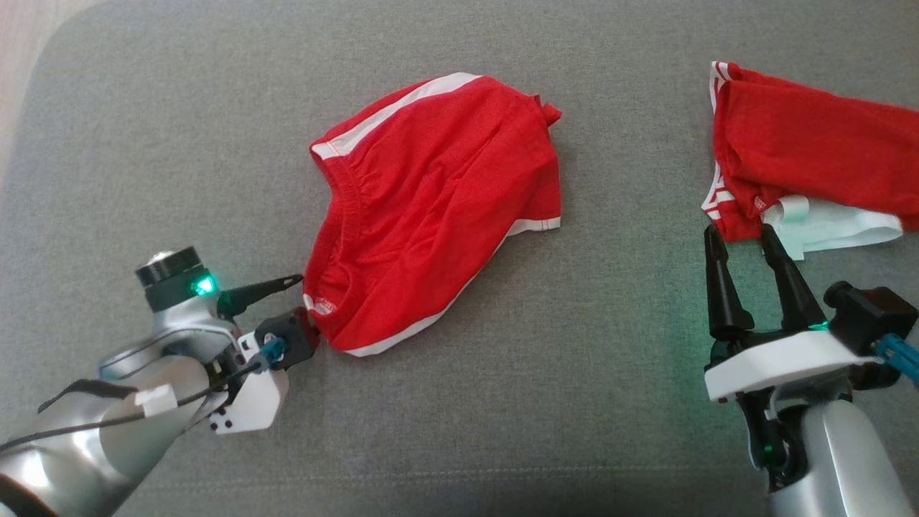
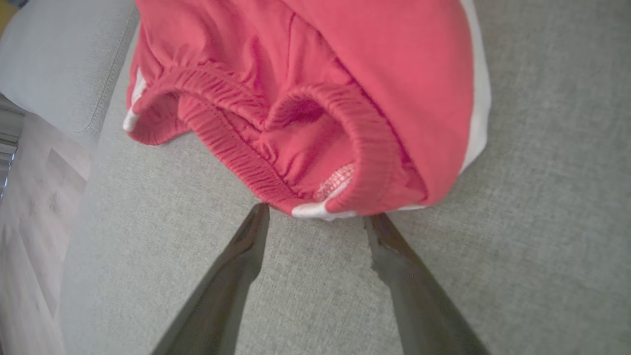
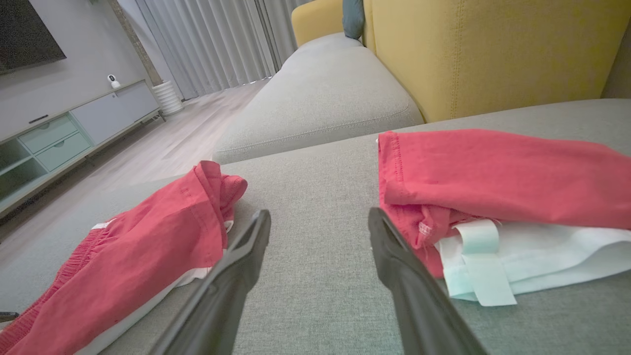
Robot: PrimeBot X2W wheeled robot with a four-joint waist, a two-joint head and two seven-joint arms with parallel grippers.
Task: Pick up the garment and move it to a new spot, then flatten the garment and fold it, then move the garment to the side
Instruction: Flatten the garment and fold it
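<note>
At the far left of the head view, a strip of pale wooden floor shows past the rounded corner of the grey fabric sofa cushion that carries everything. The left gripper lies low over that cushion, aimed to the right. Its fingers are spread wide and hold nothing. In the left wrist view both tips sit at the gathered elastic waistband of the red cloth shorts with white side stripes, but actual contact cannot be made out. In the head view the nearer finger is hidden behind the wrist's black block.

The shorts lie rumpled near the middle of the cushion. The waistband faces the left gripper and the leg hems point up and to the right, with one edge folded under.

Bare cushion separates them from the right gripper, whose fingers point away from the robot, wide apart and empty. Just beyond its tips lies a folded red garment on top of a white and pale mint garment. The outer finger's tip meets the edge of this pile, though touch is unclear. The pile is cut off at the right edge of the head view. Behind it, the right wrist view shows a yellow upholstered sofa back.
</note>
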